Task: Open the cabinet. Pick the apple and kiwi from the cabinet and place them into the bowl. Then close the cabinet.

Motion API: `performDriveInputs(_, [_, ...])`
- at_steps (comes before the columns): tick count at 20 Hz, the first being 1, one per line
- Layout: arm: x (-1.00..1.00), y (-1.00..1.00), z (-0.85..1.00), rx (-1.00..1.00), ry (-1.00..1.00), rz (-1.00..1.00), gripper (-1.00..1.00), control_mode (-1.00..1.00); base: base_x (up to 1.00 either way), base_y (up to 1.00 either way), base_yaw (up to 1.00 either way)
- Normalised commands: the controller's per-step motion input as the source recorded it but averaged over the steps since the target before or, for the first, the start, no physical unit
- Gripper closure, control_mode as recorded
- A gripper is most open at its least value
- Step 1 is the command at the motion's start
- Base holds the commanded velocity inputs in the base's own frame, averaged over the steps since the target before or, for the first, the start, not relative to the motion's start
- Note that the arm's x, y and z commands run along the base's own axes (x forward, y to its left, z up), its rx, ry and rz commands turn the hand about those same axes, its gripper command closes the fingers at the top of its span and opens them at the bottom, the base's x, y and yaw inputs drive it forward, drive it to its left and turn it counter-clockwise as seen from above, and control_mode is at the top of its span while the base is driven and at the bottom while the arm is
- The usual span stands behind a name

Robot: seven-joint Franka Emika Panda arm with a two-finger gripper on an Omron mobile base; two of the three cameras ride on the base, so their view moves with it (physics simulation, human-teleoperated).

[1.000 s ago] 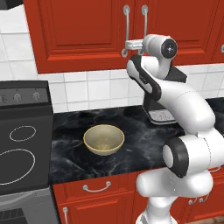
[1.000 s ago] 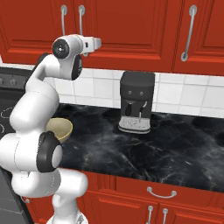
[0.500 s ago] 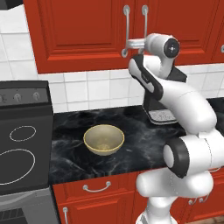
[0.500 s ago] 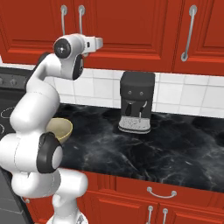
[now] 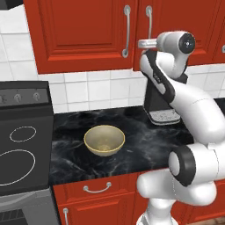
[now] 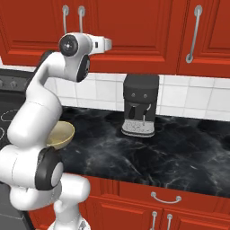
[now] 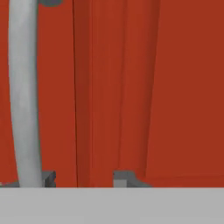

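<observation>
Red panelled doors of the cabinet (image 5: 88,35) fill the upper wall, the left one shut, the right one slightly open, each carrying a long vertical silver bar handle (image 5: 127,30) near the centre seam. The white arm reaches up so that the gripper (image 5: 141,44) sits right at the lower part of the right-hand door's handle (image 5: 149,26); from the right base view the same gripper (image 6: 108,43) points flat at the door face. In the hand view the two dark fingertips (image 7: 49,178) stand apart at the bottom edge, the gripper (image 7: 83,179) straddling the vertical panel edge of the right-hand door, with the silver bar (image 7: 24,92) just at the left fingertip. Whether that tip touches the bar cannot be told; the jaws are not clamped on it.

On the black marbled counter (image 5: 140,140) below, the tan-yellow bowl (image 5: 104,140) sits upright and empty, left of the arm and well apart from the black coffee machine (image 6: 140,110) standing against the white tiled wall. A black stove (image 5: 22,149) with ring markings adjoins the counter on the left. Red lower drawers (image 5: 96,189) with short curved handles run beneath the counter. The apple and the kiwi lie behind the doors, out of sight.
</observation>
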Motion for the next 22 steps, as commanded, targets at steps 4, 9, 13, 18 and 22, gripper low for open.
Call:
performDriveInputs(4, [-0.67,-1.0,0.28,0.0,0.05,0.0,1.0,-1.0,0.0,0.0,0.0])
performDriveInputs(9, [-0.73,-1.0,0.21,0.02,0.0,0.0,1.0,-1.0,0.0,0.0,0.0])
performDriveInputs(13, [-0.66,-1.0,0.07,0.07,0.0,0.0,1.0,-1.0,0.0,0.0,0.0])
performDriveInputs(18, [-0.56,-1.0,0.0,0.08,0.01,0.0,1.0,-1.0,0.0,0.0,0.0])
performDriveInputs(22, [-0.51,-1.0,0.0,0.09,0.03,0.0,1.0,-1.0,0.0,0.0,0.0])
